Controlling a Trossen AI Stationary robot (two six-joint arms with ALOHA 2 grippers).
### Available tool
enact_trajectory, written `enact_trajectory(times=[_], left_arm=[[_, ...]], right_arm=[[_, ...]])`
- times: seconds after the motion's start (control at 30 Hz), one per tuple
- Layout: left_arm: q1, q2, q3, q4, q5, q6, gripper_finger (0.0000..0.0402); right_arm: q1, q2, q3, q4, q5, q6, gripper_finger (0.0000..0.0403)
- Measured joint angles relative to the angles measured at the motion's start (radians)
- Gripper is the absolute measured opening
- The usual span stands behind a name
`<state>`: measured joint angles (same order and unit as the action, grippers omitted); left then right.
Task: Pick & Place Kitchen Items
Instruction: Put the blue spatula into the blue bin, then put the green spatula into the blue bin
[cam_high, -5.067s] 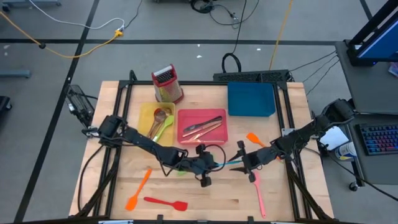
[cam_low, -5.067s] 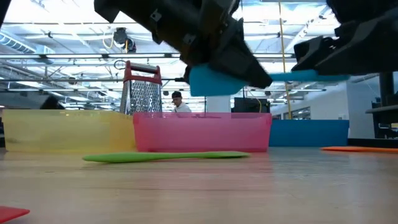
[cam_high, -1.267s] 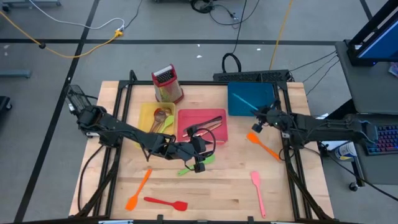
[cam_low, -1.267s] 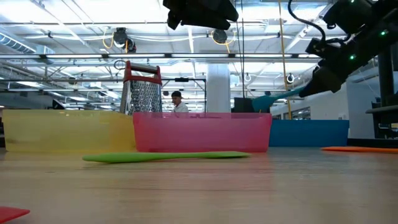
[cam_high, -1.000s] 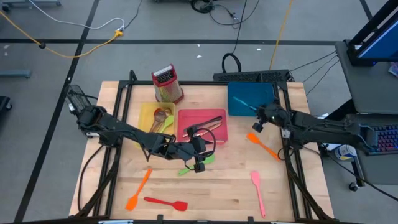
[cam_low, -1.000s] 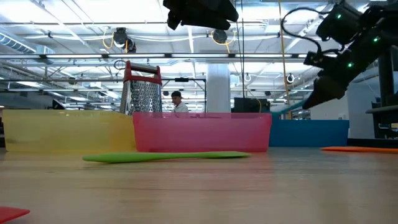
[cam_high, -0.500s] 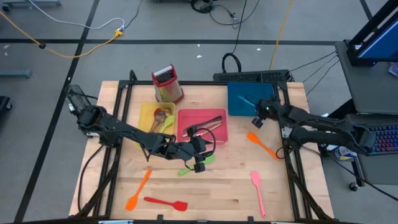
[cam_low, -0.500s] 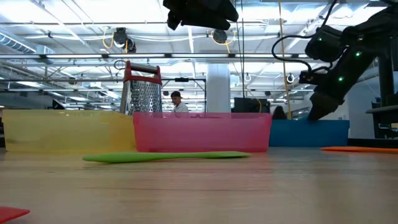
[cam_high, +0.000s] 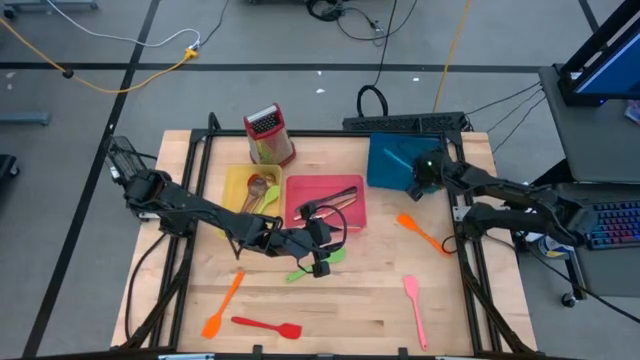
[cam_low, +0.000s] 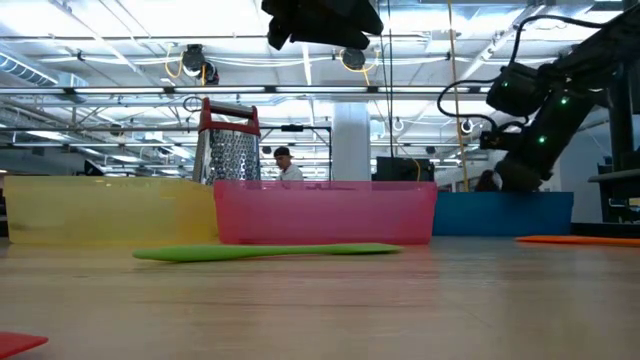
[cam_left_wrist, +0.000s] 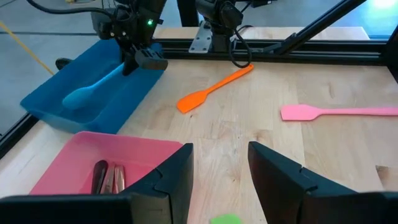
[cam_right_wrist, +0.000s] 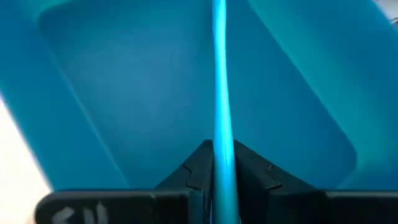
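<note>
The right gripper (cam_high: 414, 186) sits over the near edge of the blue tray (cam_high: 385, 170), its jaws narrowly parted around the handle of the blue spatula (cam_left_wrist: 93, 89), which lies inside that tray. The left gripper (cam_high: 322, 262) hangs just in front of the pink tray (cam_high: 297, 221), over the green spatula, with jaws open and empty.

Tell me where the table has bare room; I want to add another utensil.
Bare wood lies between the red spatula and the pink spatula, and left of the yellow tray. It is crowded in front of the pink tray, where the left gripper hovers over the green spatula.
</note>
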<state>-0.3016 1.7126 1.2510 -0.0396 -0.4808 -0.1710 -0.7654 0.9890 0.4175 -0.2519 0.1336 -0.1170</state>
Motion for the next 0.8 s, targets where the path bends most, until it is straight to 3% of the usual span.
enact_trajectory(times=[0.3,0.8], left_arm=[[0.0,0.0,0.0,-0.045,0.0,-0.027,0.0159],[0.0,0.0,0.0,-0.048,0.0,-0.044,0.0159]], right_arm=[[-0.026,0.015,0.0,0.046,-0.007,0.0,0.0046],[-0.026,0.015,-0.001,0.103,-0.005,0.004,0.0152]])
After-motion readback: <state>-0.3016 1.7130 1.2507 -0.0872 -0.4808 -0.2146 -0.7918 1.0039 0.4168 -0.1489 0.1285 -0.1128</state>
